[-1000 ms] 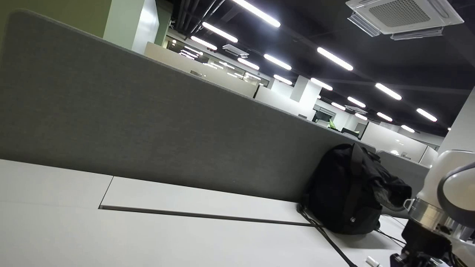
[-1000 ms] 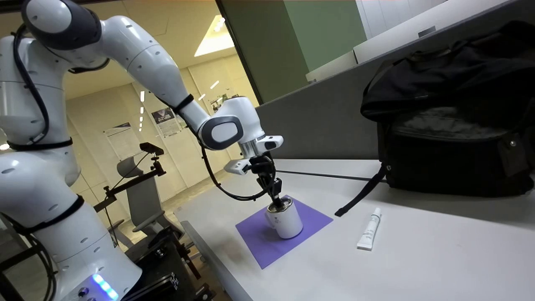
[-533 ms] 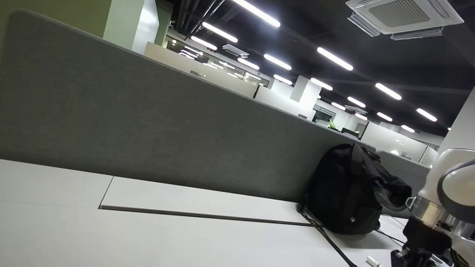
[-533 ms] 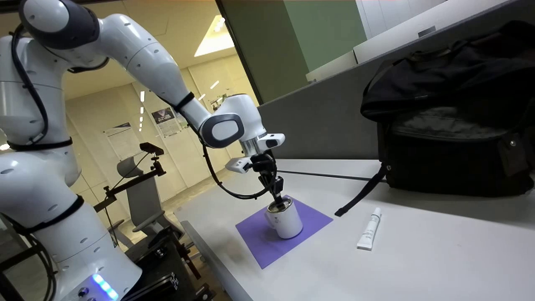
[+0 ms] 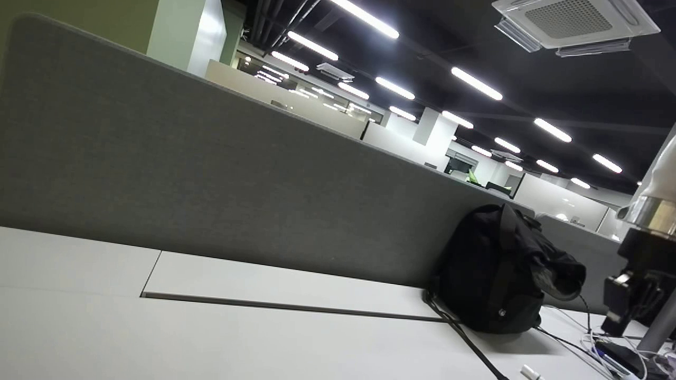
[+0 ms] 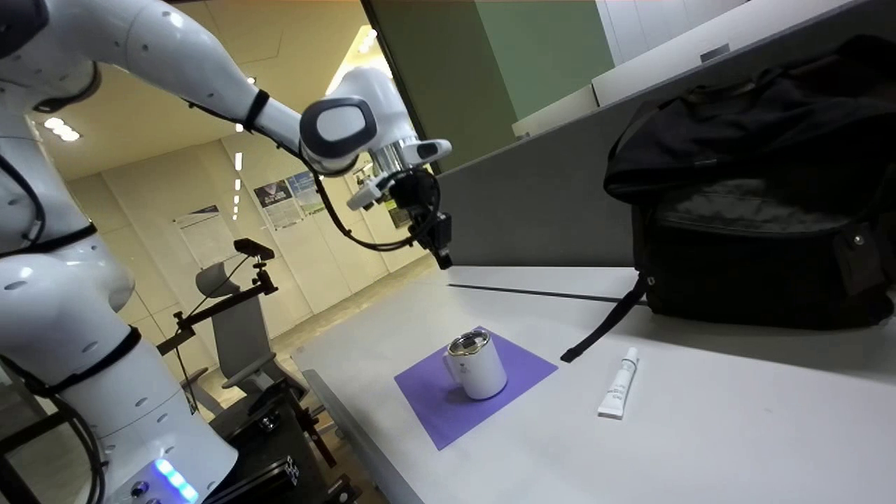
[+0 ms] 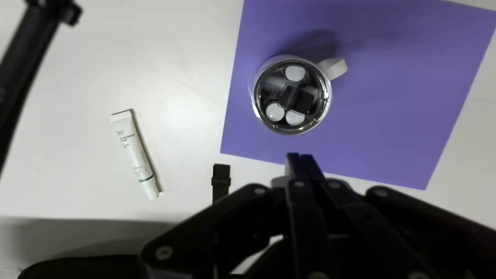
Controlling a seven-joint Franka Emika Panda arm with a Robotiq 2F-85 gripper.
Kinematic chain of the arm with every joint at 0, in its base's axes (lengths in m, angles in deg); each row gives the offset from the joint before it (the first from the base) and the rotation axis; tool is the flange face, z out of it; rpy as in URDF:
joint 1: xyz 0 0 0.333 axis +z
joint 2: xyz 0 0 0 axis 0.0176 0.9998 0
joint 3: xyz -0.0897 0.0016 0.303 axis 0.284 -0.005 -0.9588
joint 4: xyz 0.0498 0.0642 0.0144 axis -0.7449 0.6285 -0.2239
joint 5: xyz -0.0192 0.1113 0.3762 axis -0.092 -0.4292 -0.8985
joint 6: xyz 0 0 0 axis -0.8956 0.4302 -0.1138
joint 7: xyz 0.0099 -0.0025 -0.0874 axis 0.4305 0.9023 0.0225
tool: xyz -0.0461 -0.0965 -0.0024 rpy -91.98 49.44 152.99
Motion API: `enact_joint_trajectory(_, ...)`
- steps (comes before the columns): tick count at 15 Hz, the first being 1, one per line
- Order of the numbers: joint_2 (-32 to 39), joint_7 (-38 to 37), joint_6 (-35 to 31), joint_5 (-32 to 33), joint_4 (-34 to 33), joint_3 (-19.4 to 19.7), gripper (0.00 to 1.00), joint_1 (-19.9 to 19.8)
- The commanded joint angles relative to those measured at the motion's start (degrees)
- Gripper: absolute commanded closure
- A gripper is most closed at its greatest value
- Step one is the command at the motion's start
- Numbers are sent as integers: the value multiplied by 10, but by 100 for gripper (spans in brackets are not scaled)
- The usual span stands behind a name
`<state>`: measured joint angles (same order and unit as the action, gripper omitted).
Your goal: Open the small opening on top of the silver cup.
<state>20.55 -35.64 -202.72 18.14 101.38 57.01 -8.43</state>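
Observation:
The cup (image 6: 479,372) is a white mug with a silver rim and a clear lid, upright on a purple sheet (image 6: 437,413). In the wrist view the cup (image 7: 324,118) is seen from above, with its handle toward the upper right. A black slider (image 7: 296,99) lies on the lid (image 7: 273,83); I cannot tell whether the small opening is uncovered. My gripper (image 7: 300,155) is shut and empty, its fingertips together. In the exterior views the gripper (image 6: 444,260) hangs well above the cup, apart from it; it also shows at the right edge (image 5: 615,324).
A white tube (image 6: 619,385) lies on the table beside the purple sheet. A black backpack (image 6: 756,231) stands against the grey partition (image 5: 237,174), its strap (image 6: 605,318) reaching onto the table. Cables (image 5: 591,343) lie behind the backpack.
My gripper has risen off the cup's lid, where its fingertips were half a second ago, and moved up and away. The cup stands in the same place on the purple sheet.

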Motion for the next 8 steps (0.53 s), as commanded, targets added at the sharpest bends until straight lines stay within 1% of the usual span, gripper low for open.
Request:
enact_joint_trajectory(1, -69, 25, 53, 3, -3, 13, 65, 3)
enact_joint_trajectory(2, -80, 33, 54, 3, -4, 15, 57, 4)
enact_joint_trajectory(4, -91, 44, 46, 4, -3, 20, 45, 5)
enact_joint_trajectory(7, -90, 61, 39, -2, -5, 26, 23, 6)
enact_joint_trajectory(8, -88, 65, 37, -1, -5, 27, 17, 6)
